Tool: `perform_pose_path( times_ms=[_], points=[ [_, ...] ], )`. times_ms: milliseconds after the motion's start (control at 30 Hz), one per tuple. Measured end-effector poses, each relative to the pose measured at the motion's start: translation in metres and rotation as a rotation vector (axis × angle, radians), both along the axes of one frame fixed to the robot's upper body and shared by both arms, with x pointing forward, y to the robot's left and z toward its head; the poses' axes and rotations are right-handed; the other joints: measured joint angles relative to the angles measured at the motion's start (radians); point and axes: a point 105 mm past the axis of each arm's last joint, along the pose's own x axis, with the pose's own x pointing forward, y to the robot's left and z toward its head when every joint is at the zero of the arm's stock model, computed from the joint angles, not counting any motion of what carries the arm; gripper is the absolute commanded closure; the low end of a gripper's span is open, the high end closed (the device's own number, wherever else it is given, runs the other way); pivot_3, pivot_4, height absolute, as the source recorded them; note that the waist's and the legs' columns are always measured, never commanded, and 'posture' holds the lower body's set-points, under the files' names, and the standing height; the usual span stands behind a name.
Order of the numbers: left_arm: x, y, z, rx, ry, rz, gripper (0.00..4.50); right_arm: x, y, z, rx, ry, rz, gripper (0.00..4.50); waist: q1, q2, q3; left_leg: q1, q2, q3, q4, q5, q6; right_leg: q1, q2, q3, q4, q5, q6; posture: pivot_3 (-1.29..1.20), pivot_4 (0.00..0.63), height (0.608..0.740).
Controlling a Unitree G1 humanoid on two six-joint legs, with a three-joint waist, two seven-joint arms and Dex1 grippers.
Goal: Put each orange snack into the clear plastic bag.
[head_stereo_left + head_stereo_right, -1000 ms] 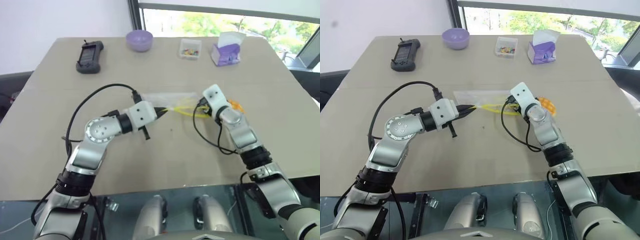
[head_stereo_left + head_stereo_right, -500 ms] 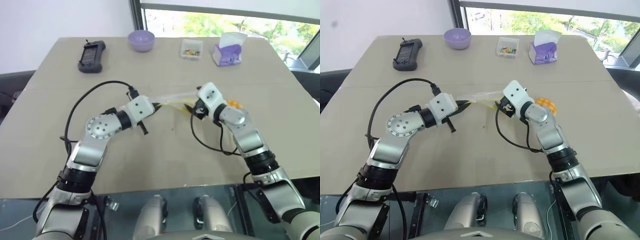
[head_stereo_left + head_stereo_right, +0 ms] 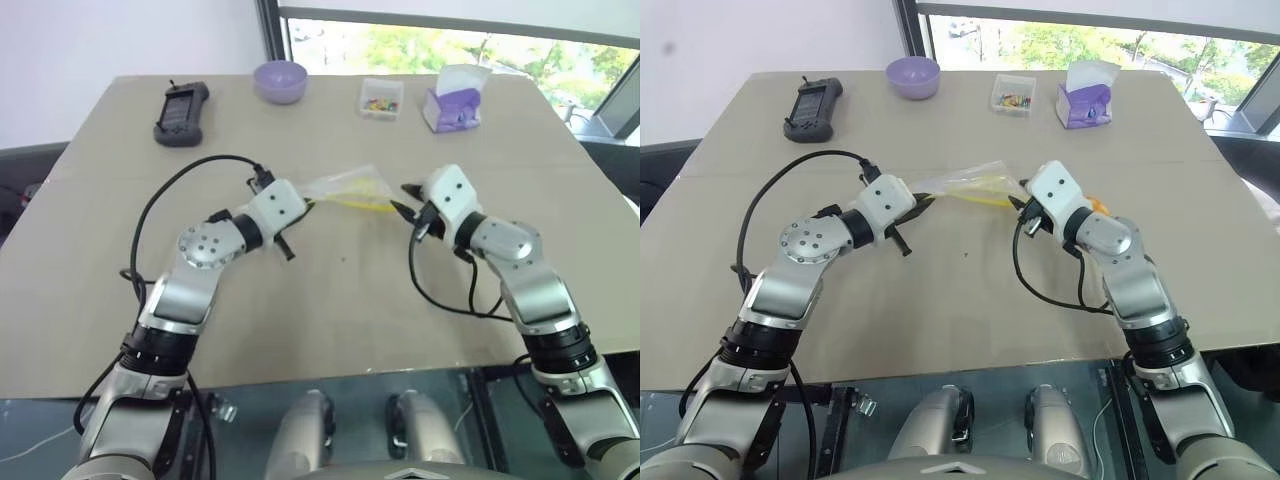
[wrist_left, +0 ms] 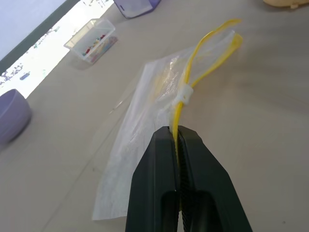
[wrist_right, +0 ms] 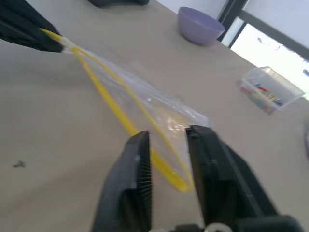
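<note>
The clear plastic bag (image 3: 345, 185) hangs just above the table between my two hands, its yellow seal strip (image 4: 186, 92) parted into a narrow loop. My left gripper (image 4: 176, 131) is shut on one end of that strip. My right gripper (image 5: 169, 133) is at the bag's other end, fingers apart, with the yellow strip running between them. The orange snack (image 3: 1097, 204) lies on the table behind my right wrist, mostly hidden by it.
Along the far edge stand a black handheld device (image 3: 182, 112), a purple bowl (image 3: 280, 80), a small clear box of coloured bits (image 3: 381, 98) and a purple tissue pack (image 3: 455, 105). Black cables loop off both wrists over the table.
My right hand has pulled back and to the right, and now covers most of the snack. The bag's mouth end has risen off the table. My left gripper keeps its grip.
</note>
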Motion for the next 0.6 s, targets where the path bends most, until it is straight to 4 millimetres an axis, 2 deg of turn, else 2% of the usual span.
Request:
perform_pose_path(
  times_ms=[133, 233, 400, 600],
  points=[
    [0.001, -0.004, 0.004, -0.016, -0.01, -0.011, 4.5, -0.002, 0.019, -0.007, 0.066, 0.068, 0.024, 4.4, 0.0, 0.0, 0.0, 0.0, 0.0, 0.0, 0.001, 0.0, 0.0, 0.0, 0.0, 0.0, 0.0, 0.0, 0.0, 0.0, 0.15, 0.74],
    [-0.002, -0.009, 0.005, -0.029, -0.011, -0.034, 4.5, 0.007, 0.028, -0.013, 0.106, 0.11, -0.005, 4.4, 0.001, 0.0, 0.0, 0.0, 0.0, 0.001, 0.001, 0.0, 0.0, 0.0, 0.0, 0.0, 0.0, 0.0, -0.001, 0.0, 0.15, 0.74],
    [-0.016, -0.02, 0.005, -0.04, -0.02, -0.115, 4.5, 0.015, 0.031, -0.014, 0.127, 0.124, -0.033, 4.4, 0.0, 0.0, 0.0, 0.0, 0.0, 0.001, 0.001, 0.001, -0.002, 0.0, 0.0, 0.001, 0.0, 0.0, -0.001, 0.0, 0.15, 0.74],
    [-0.023, -0.023, -0.002, -0.037, -0.004, -0.15, 4.5, 0.023, 0.027, -0.016, 0.18, 0.159, -0.067, 4.4, 0.0, 0.0, 0.0, 0.0, 0.0, 0.001, 0.001, 0.0, 0.0, 0.0, 0.0, 0.0, 0.0, 0.001, -0.001, 0.0, 0.15, 0.74]
  ],
)
